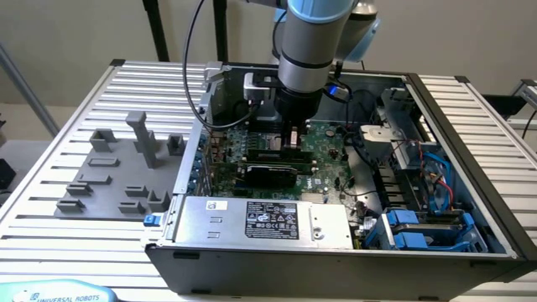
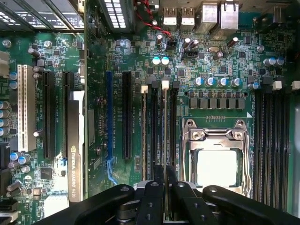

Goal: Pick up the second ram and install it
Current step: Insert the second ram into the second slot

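My jaws [image 2: 164, 187] pinch the memory stick [image 2: 164, 136] by its top edge: light, stiff, brittle, standing in its slot.

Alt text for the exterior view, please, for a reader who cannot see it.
A robot arm reaches down into an open computer case, its end effector closed just above the green motherboard near the memory slots. A silver power supply sits at the case's near edge, and grey plastic fixture blocks stand on the slatted table at the exterior view's left.
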Robot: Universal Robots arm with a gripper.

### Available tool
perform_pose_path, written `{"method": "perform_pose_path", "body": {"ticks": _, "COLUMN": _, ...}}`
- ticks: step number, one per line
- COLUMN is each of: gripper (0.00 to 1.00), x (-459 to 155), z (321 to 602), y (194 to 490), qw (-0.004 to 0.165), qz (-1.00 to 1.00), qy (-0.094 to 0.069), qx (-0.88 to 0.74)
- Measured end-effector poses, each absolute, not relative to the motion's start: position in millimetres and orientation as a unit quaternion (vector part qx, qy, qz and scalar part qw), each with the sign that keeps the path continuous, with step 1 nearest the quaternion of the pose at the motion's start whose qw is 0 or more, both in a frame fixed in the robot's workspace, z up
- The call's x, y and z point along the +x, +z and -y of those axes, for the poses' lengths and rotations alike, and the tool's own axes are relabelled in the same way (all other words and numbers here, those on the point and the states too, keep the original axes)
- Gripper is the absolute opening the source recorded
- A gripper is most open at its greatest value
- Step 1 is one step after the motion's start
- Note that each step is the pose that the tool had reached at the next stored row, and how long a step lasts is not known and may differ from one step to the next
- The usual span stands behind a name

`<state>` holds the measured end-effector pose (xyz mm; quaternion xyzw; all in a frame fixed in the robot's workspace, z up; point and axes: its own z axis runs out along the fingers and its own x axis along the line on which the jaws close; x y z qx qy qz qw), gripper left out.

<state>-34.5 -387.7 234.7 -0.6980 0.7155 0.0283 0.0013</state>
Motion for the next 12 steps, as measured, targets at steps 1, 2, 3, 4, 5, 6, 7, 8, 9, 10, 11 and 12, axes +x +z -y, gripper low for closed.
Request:
{"method": "perform_pose_path", "body": {"ticks": 1, "gripper": 0.13, "x": -34.5, "z": 387.5, "y": 234.4, "qw": 0.001, "qz": -0.716, "qy": 0.028, "qx": -0.698}}
{"method": "perform_pose_path", "body": {"ticks": 2, "gripper": 0.13, "x": -34.5, "z": 387.3, "y": 234.2, "qw": 0.001, "qz": -0.716, "qy": 0.028, "qx": -0.698}}
{"method": "perform_pose_path", "body": {"ticks": 3, "gripper": 0.13, "x": -34.5, "z": 387.0, "y": 233.9, "qw": 0.001, "qz": -0.716, "qy": 0.028, "qx": -0.698}}
{"method": "perform_pose_path", "body": {"ticks": 4, "gripper": 0.13, "x": -34.5, "z": 386.9, "y": 233.7, "qw": 0.001, "qz": -0.716, "qy": 0.028, "qx": -0.698}}
{"method": "perform_pose_path", "body": {"ticks": 5, "gripper": 0.13, "x": -34.5, "z": 386.6, "y": 233.4, "qw": 0.001, "qz": -0.716, "qy": 0.028, "qx": -0.698}}
{"method": "perform_pose_path", "body": {"ticks": 6, "gripper": 0.13, "x": -34.5, "z": 386.4, "y": 233.1, "qw": 0.001, "qz": -0.716, "qy": 0.028, "qx": -0.698}}
{"method": "perform_pose_path", "body": {"ticks": 7, "gripper": 0.13, "x": -34.5, "z": 386.2, "y": 232.8, "qw": 0.001, "qz": -0.716, "qy": 0.028, "qx": -0.698}}
{"method": "perform_pose_path", "body": {"ticks": 8, "gripper": 0.13, "x": -34.5, "z": 386.1, "y": 232.4, "qw": 0.001, "qz": -0.716, "qy": 0.028, "qx": -0.698}}
{"method": "perform_pose_path", "body": {"ticks": 9, "gripper": 0.13, "x": -34.5, "z": 386.0, "y": 232.0, "qw": 0.001, "qz": -0.716, "qy": 0.028, "qx": -0.698}}
{"method": "perform_pose_path", "body": {"ticks": 10, "gripper": 0.13, "x": -34.5, "z": 386.0, "y": 231.7, "qw": 0.001, "qz": -0.716, "qy": 0.028, "qx": -0.698}}
{"method": "perform_pose_path", "body": {"ticks": 11, "gripper": 0.13, "x": -34.6, "z": 386.0, "y": 231.5, "qw": 0.001, "qz": -0.716, "qy": 0.029, "qx": -0.698}}
{"method": "perform_pose_path", "body": {"ticks": 12, "gripper": 0.13, "x": -34.6, "z": 385.9, "y": 231.2, "qw": 0.001, "qz": -0.716, "qy": 0.029, "qx": -0.698}}
